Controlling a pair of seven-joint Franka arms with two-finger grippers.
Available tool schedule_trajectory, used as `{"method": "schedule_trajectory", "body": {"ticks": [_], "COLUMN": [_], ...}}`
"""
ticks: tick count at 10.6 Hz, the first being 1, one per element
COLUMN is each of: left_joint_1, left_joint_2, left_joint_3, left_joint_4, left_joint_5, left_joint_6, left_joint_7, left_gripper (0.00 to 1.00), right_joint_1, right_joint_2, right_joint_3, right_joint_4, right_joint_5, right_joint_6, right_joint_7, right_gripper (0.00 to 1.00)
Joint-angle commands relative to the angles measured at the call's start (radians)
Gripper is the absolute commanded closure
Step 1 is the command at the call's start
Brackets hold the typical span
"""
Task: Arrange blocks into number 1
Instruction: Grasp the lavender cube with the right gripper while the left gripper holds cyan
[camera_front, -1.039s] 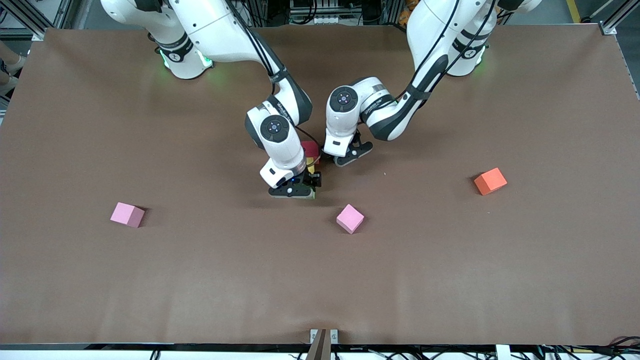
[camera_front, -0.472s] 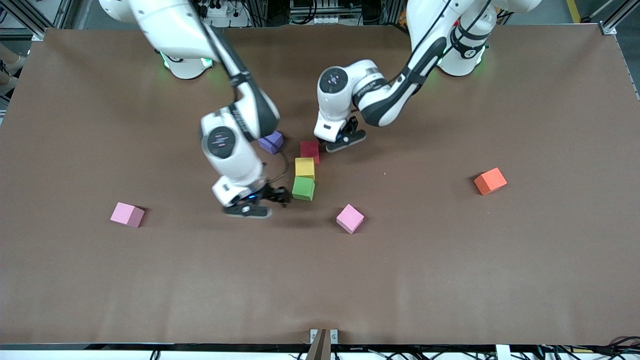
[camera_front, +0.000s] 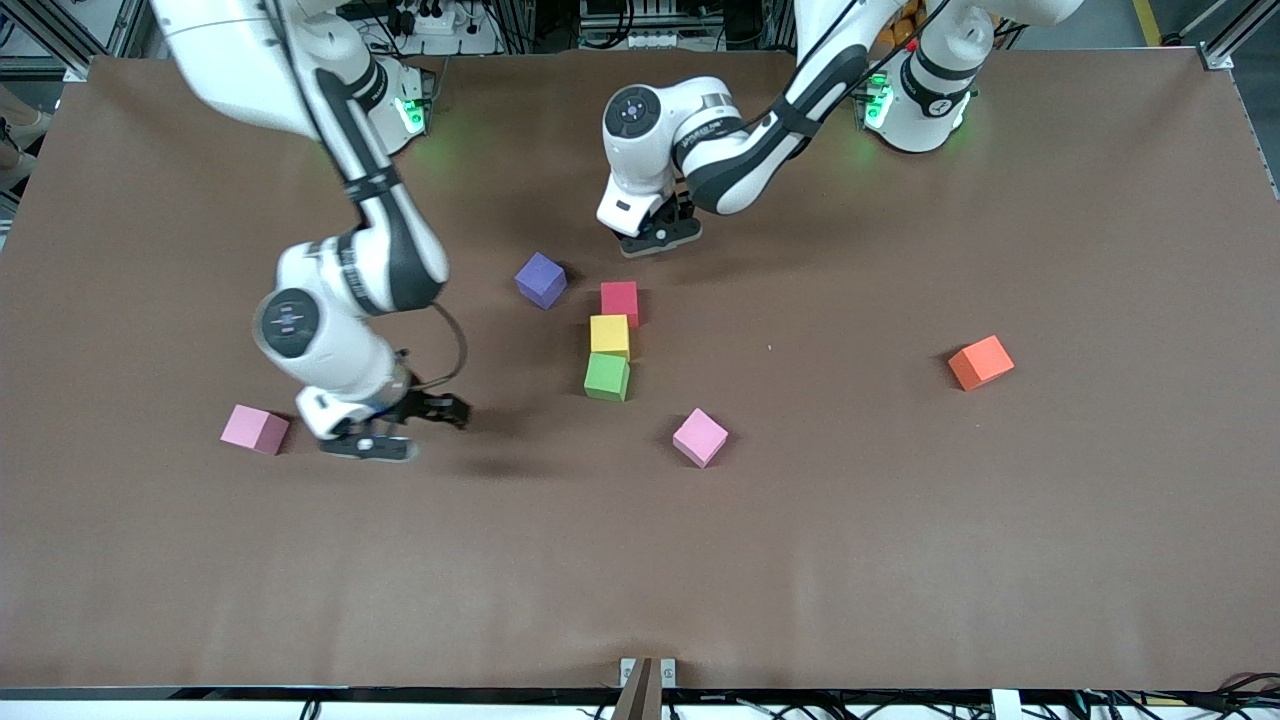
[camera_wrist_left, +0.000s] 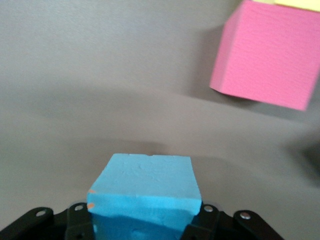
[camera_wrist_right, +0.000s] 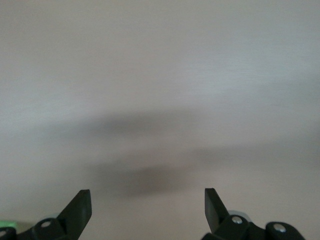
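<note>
Table (camera_front: 900, 560): a wide brown surface with both arm bases along its far edge.
Column of blocks: near the table's middle, a red block (camera_front: 620, 299) farthest from the front camera, a yellow block (camera_front: 610, 334) touching it on the nearer side, and a green block (camera_front: 607, 377) nearest, touching the yellow one.
Purple block (camera_front: 541, 279): just beside the red block, toward the right arm's end, turned at an angle and not touching it.
Pink blocks: one pink block (camera_front: 700, 437) lies nearer the front camera than the green block, close by; the other pink block (camera_front: 255, 429) lies well toward the right arm's end of the table.
Orange block (camera_front: 981, 362): alone, well toward the left arm's end.
Blue block (camera_wrist_left: 145, 192): grasped in the left gripper (camera_front: 655, 237), seen in the left wrist view between the fingers, with the red block close ahead.
Left gripper position: over bare table, just past the red block toward the bases.
Right gripper (camera_front: 368, 441): empty, fingers (camera_wrist_right: 80, 207) spread wide apart, high over bare table just beside the outlying pink block.
</note>
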Motion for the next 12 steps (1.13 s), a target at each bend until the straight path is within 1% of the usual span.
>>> {"method": "schedule_trajectory", "body": {"ticks": [1, 2, 3, 4, 6, 8, 9, 10, 12], "left_joint_1": [-0.065, -0.076, -0.076, -0.076, -0.074, -0.07, -0.07, -0.073, -0.074], "left_joint_2": [0.082, 0.102, 0.113, 0.127, 0.138, 0.151, 0.17, 0.187, 0.191], "left_joint_3": [0.001, 0.003, 0.003, 0.003, 0.005, 0.006, 0.008, 0.015, 0.032], "left_joint_4": [0.11, 0.128, 0.142, 0.153, 0.155, 0.165, 0.19, 0.207, 0.211], "left_joint_5": [0.013, 0.033, 0.076, 0.091, 0.09, 0.09, 0.09, 0.09, 0.09], "left_joint_6": [-0.013, -0.013, -0.013, -0.013, -0.015, -0.015, -0.015, -0.021, -0.026], "left_joint_7": [0.006, 0.02, 0.061, 0.126, 0.234, 0.244, 0.244, 0.245, 0.26], "left_gripper": [1.0, 1.0, 1.0, 1.0, 1.0, 1.0, 1.0, 1.0, 1.0], "right_joint_1": [-0.132, -0.192, -0.245, -0.284, -0.333, -0.382, -0.399, -0.41, -0.429], "right_joint_2": [-0.07, -0.069, -0.063, -0.055, -0.046, -0.015, 0.0, 0.007, 0.029], "right_joint_3": [0.016, 0.011, 0.01, 0.01, 0.008, 0.01, 0.002, 0.0, -0.006], "right_joint_4": [-0.066, -0.05, -0.028, -0.02, -0.011, -0.003, -0.005, -0.008, -0.013], "right_joint_5": [0.001, -0.015, -0.022, -0.024, -0.023, -0.012, -0.012, -0.012, -0.012], "right_joint_6": [0.019, 0.021, 0.019, 0.019, 0.019, 0.019, 0.018, 0.007, 0.006], "right_joint_7": [-0.05, -0.094, -0.146, -0.159, -0.183, -0.179, -0.185, -0.187, -0.187], "right_gripper": [0.0, 0.0, 0.0, 0.0, 0.0, 0.0, 0.0, 0.0, 0.0]}}
